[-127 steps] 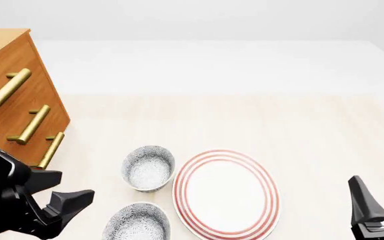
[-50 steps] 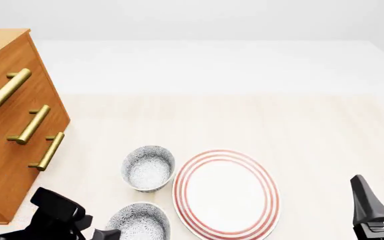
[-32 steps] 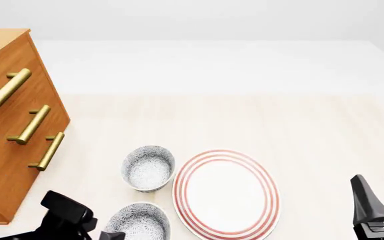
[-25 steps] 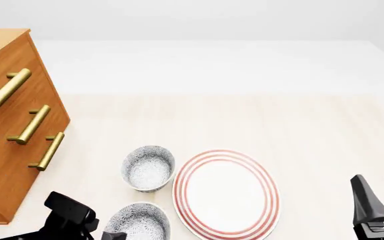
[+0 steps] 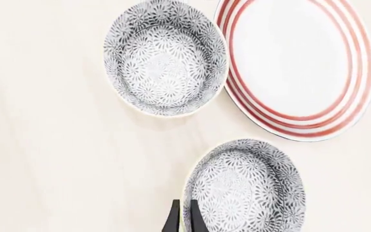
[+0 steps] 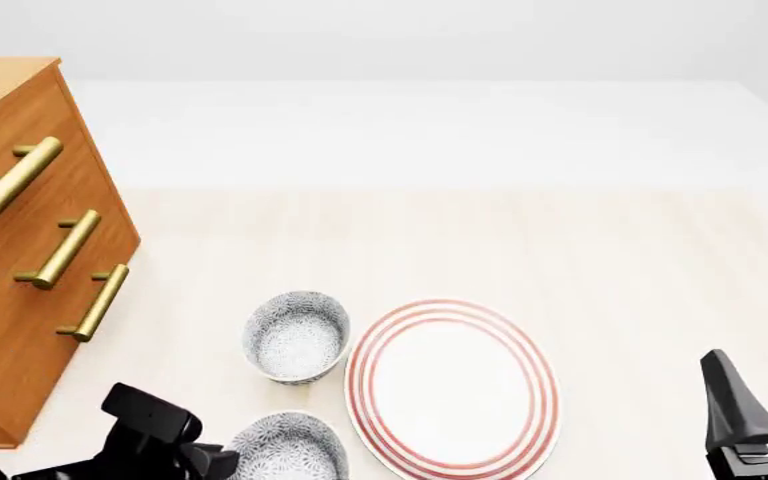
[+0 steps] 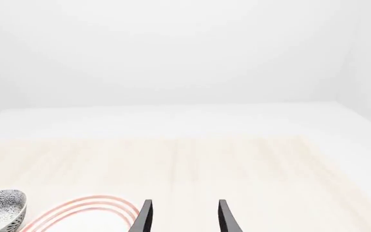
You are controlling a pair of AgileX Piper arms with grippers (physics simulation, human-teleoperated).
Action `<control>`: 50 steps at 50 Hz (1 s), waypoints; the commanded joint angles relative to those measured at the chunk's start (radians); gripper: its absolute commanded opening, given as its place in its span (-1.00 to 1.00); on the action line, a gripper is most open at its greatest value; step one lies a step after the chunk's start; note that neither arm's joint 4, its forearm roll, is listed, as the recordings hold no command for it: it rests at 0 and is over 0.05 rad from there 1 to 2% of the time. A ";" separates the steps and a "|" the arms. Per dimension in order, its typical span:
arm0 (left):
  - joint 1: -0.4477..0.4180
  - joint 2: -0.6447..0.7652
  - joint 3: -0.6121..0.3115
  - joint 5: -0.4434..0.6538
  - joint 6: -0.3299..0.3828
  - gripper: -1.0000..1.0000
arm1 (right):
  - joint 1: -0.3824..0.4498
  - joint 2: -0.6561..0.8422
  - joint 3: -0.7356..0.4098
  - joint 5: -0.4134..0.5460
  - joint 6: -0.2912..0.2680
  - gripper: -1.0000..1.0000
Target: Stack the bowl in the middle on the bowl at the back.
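Middle bowl [image 5: 245, 187] on pale wood table [image 6: 598, 260]; white walls.

No readable text anywhere in these shots, as far as I can tell. The two speckled bowls only carry a dense grey flower-like pattern, the plate [image 5: 299, 67] just has red rings, and the wooden drawer unit [image 6: 24, 250] shows nothing but brass handles. No labels, brand marks, numbers or signs on any of it, and none on the bench [image 6: 558, 250] or the black arms either.
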 commanded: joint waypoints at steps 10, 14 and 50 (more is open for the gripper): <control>-0.106 -0.215 -0.088 0.243 -0.049 -1.00 | 0.001 0.000 0.000 0.000 0.001 1.00; -0.120 -0.256 -0.109 0.294 -0.054 -1.00 | 0.001 0.000 0.000 0.001 0.001 1.00; -0.172 -0.399 -0.268 0.513 -0.128 -1.00 | 0.002 0.000 -0.001 0.004 -0.005 1.00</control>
